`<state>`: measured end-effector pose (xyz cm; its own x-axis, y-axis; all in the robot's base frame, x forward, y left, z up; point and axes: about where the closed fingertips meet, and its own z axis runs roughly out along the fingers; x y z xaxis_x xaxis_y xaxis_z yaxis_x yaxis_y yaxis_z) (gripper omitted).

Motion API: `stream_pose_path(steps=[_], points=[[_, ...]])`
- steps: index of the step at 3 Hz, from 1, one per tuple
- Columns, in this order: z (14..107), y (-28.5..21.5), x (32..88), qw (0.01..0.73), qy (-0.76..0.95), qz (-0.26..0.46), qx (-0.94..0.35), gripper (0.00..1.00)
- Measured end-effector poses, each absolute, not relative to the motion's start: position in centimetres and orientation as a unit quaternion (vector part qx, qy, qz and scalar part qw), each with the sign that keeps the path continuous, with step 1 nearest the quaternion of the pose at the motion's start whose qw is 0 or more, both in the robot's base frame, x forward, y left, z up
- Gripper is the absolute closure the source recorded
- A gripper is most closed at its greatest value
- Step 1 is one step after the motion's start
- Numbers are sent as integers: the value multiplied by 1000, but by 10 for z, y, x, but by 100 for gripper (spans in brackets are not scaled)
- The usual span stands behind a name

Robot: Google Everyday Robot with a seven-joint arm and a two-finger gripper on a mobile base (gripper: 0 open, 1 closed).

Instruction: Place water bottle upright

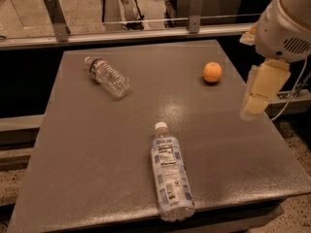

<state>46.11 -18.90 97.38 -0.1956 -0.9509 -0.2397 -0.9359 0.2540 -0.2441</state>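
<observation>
The water bottle [107,76] is small, clear and ribbed, with a white cap and a dark band near its shoulder. It lies on its side at the back left of the grey table [97,149], cap toward the back left. My gripper [255,103] hangs over the table's right edge, far to the right of the bottle, with nothing visibly held.
A larger smooth bottle [170,174] with a white-and-blue label lies on its side near the front edge, cap pointing back. An orange [212,72] sits at the back right, near my gripper. A metal rail with glass [126,30] runs behind the table.
</observation>
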Motion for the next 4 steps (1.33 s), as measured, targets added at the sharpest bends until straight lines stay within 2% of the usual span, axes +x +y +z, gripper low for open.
stream_pose_path(steps=[2, 4], points=[[956, -89, 552, 194, 774, 19, -602, 0], [933, -3, 632, 210, 816, 54, -536, 0]])
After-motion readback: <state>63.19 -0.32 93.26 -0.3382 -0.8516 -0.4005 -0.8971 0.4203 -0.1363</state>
